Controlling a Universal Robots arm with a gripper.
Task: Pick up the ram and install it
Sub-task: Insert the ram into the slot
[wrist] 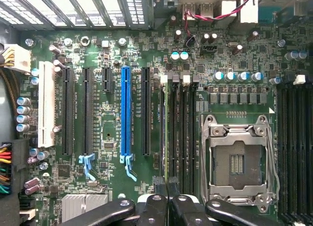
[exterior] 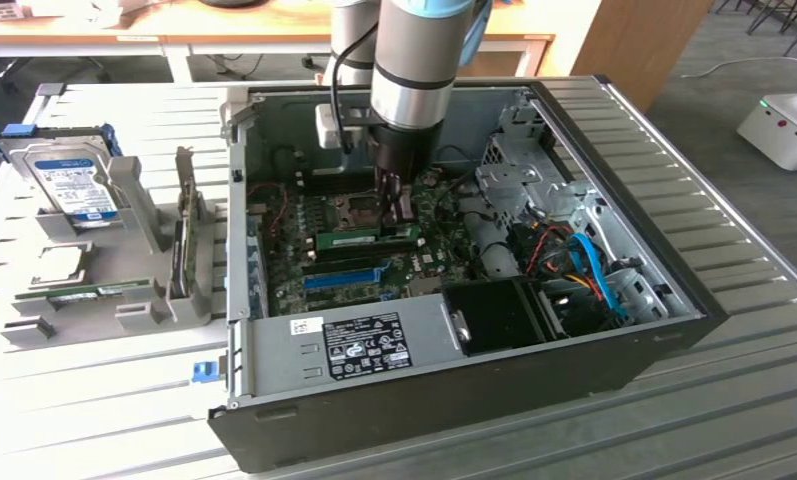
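From my station, soft, even room light falls from above on the open case (exterior: 438, 400); its interior sits dimmer, shaded by the arm (exterior: 418, 60). The pale ribbed table (exterior: 718, 400) looks slightly washed out. The wrist view's motherboard (wrist: 110, 123) is brightly, flatly lit, with small glints on the socket frame (wrist: 210, 138).

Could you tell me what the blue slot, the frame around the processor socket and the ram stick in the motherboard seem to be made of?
The blue slot looks like moulded plastic: matte and evenly coloured. The socket frame looks like bare metal, probably steel: silvery with bright glints. The ram is a green circuit board, likely fibreglass laminate; its finish is too small to judge.
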